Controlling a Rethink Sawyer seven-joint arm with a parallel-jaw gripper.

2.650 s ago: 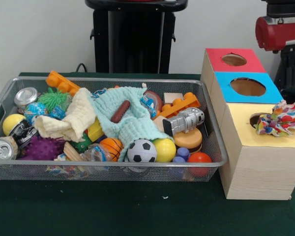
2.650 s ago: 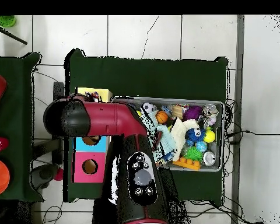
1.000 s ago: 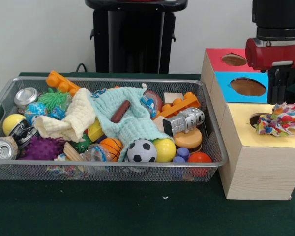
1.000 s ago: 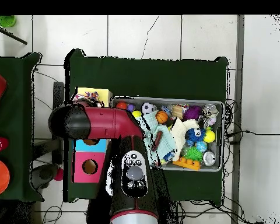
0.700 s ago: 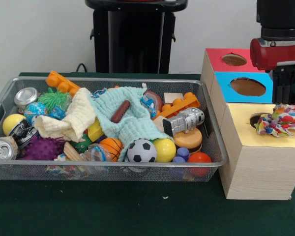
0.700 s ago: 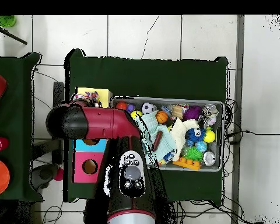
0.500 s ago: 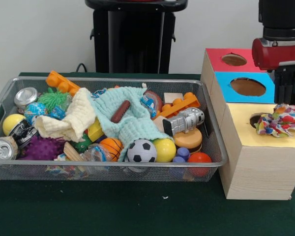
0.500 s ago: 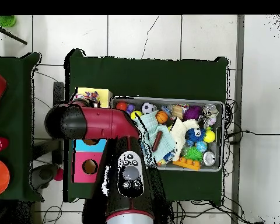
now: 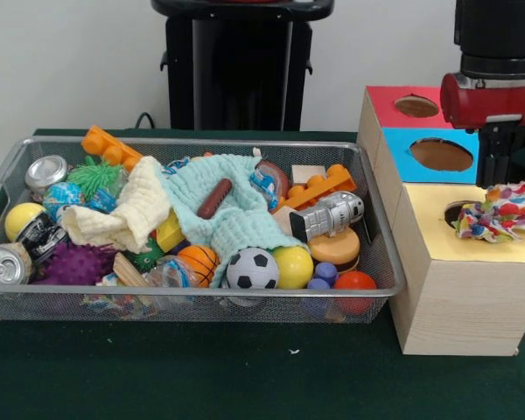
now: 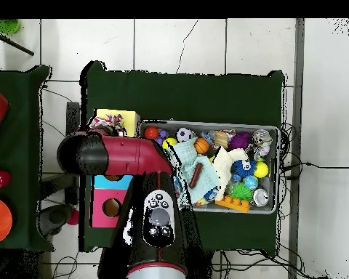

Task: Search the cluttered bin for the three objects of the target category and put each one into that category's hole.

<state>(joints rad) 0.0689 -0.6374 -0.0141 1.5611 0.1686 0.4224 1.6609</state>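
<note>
Above the yellow-topped box [image 9: 464,262], the red and black arm [image 9: 494,87] hangs with its gripper [image 9: 494,171] just over a multicoloured cloth [image 9: 499,213], and the gripper is closed. That cloth lies bunched across the yellow hole [image 9: 456,213], touching the box top, with the blue hole [image 9: 440,155] and red hole [image 9: 416,107] behind it. Beside the boxes, the wire bin [image 9: 381,254] holds a cream cloth [image 9: 127,213], a mint cloth [image 9: 236,214], a soccer ball [image 9: 252,269] and 2 cans among other clutter.

No legible text, labels, brands or numbers on any item you see; print on cans too small to read.
</note>
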